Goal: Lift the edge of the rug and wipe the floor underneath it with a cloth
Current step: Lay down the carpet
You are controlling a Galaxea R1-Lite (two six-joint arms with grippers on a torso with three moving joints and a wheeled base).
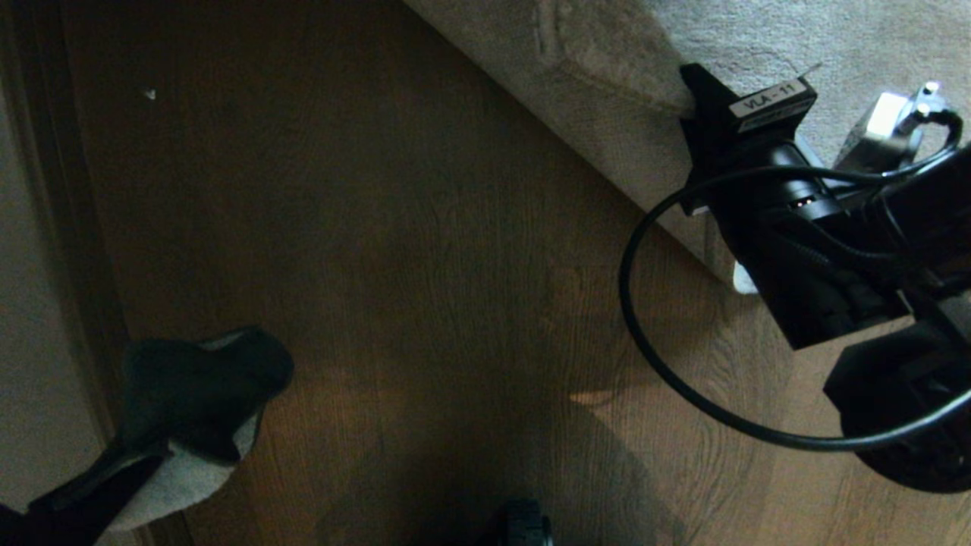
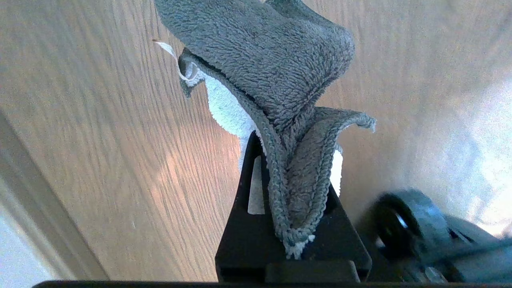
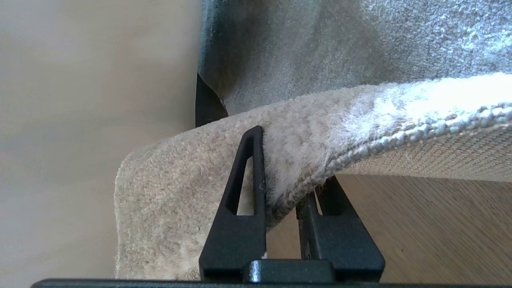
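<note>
Home room: plank floor (image 1: 425, 250), rug (image 1: 758, 45)

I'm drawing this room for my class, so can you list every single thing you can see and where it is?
Grey-beige short-pile rug edge: one, upper right of the head view, lifted off the floor, its border pinched in the right tool.
Brown wood-grain plank floor: one, across the middle of the head view, also visible beneath the raised rug.
Small soft cloth, dark grey with white parts: one, lower left of the head view, hanging from the left tool.
Pale wall or skirting strip: one, far left.
Black looping cable: one, right, beside the right arm.
Left tool: one, black, lower left, shut on the cloth.
Right tool: one, black, right, shut on the rug edge.
</note>
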